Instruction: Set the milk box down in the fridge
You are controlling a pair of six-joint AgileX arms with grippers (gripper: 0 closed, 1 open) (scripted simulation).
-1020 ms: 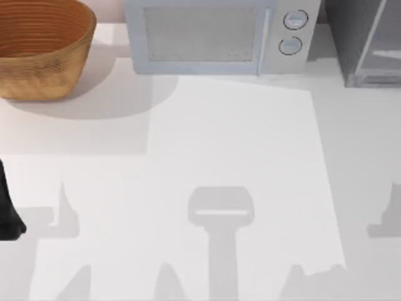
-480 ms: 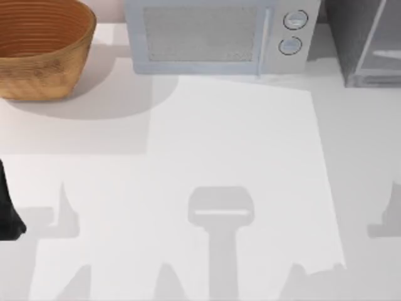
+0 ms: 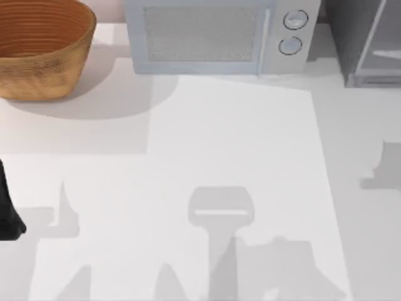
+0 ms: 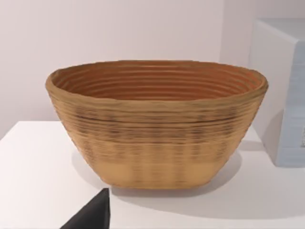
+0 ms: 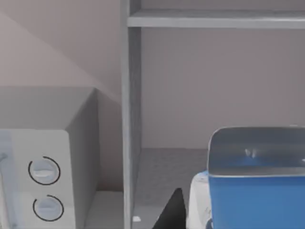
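The small blue milk box (image 5: 255, 200) stands upright, its long axis vertical and its top face level, held up in front of the large dark grey fridge (image 5: 131, 119). In the right wrist view the carton sits close to the camera, before the open compartment beneath a pale grey shelf (image 5: 214, 19). Whether it is already inside the cabinet or just short of it cannot be told. Its front is plain blue under a grey, faintly glossy top. A strip of white shows at 1 edge, and no lettering can be read.

The right gripper (image 5: 228, 219) appears clamped on the carton, with 1 dark finger (image 5: 174, 212) showing hard against its side. It looks straight into the fridge.

The light grey microwave with 2 round dials (image 3: 213, 37) stands just beside the fridge at the back of the white table (image 3: 238, 138). At the table's back left is the brown woven oval basket (image 3: 44, 50).

The left arm (image 3: 7, 207) sits parked at the table's left edge. The left gripper (image 4: 91, 215) faces the basket, and whether it is open or closed cannot be told.
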